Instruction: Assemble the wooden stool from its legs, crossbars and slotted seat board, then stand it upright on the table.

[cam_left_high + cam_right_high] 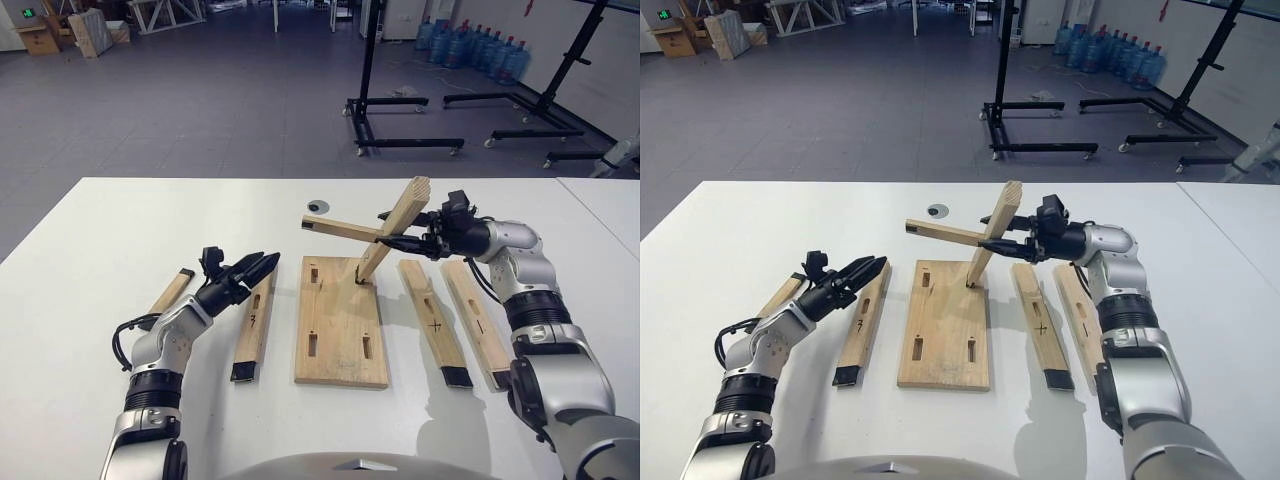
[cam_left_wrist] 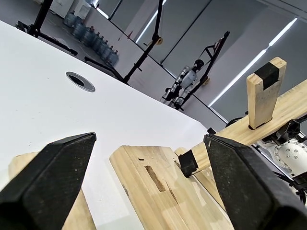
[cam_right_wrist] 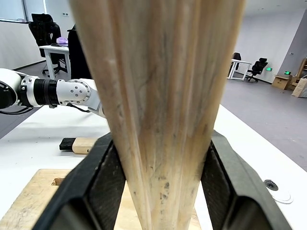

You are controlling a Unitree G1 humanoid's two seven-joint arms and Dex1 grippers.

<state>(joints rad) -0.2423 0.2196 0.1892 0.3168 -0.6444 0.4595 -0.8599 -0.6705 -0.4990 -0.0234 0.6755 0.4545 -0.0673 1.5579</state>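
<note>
The right gripper (image 1: 388, 242) clamps the tilted leg (image 1: 408, 200), its foot in the seat board (image 1: 340, 345); the left gripper (image 1: 262, 265) gapes open. Pushed aslant, the leg may jam.

Bright, even light from ceiling strips (image 2: 273, 43); the white table (image 1: 90, 300) glows mildly, with soft, faint shadows on it

- Seat board (image 1: 340, 325): pale wood, dark slots.
- Held leg (image 1: 408, 203): pale wood, black end.
- Flat legs (image 1: 435, 322): pale wood, black tips.
- Table (image 1: 100, 260): plain white.
- Left gripper (image 1: 265, 262): black.
</note>
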